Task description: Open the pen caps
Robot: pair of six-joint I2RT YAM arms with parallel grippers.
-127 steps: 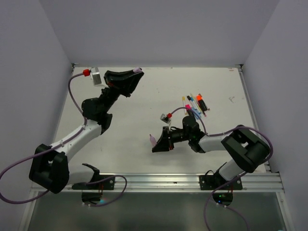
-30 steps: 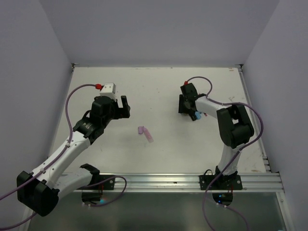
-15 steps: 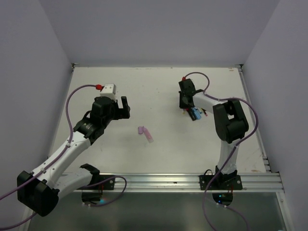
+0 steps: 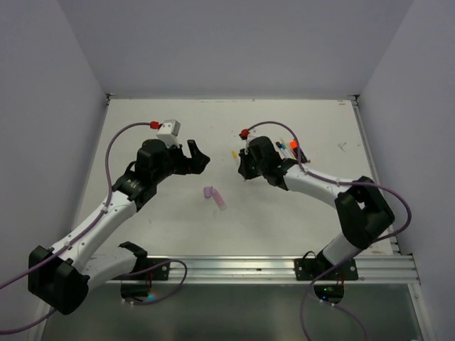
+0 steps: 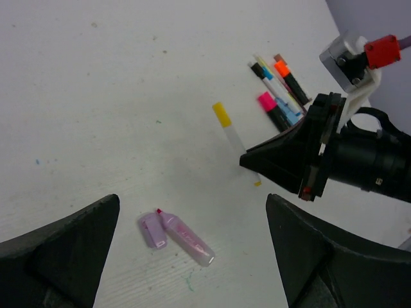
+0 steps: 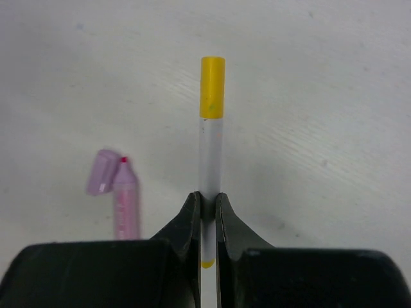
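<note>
Over white table, counting one done: lilac highlighter, uncapped, just beside lilac cap. Pinching yellow-capped pen in right jaws, yellow cap not yet off; holding left jaws spread wide, empty. Leaving other pens beyond, seemingly capped.

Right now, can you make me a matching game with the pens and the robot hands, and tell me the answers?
1. yellow-capped pen
2. lilac cap
3. left hand
4. other pens

A. off, lying beside its highlighter
B. open, holding nothing
C. lying bunched together
D. pinched in the right hand

Pairs: 1-D, 2-A, 3-B, 4-C
</note>
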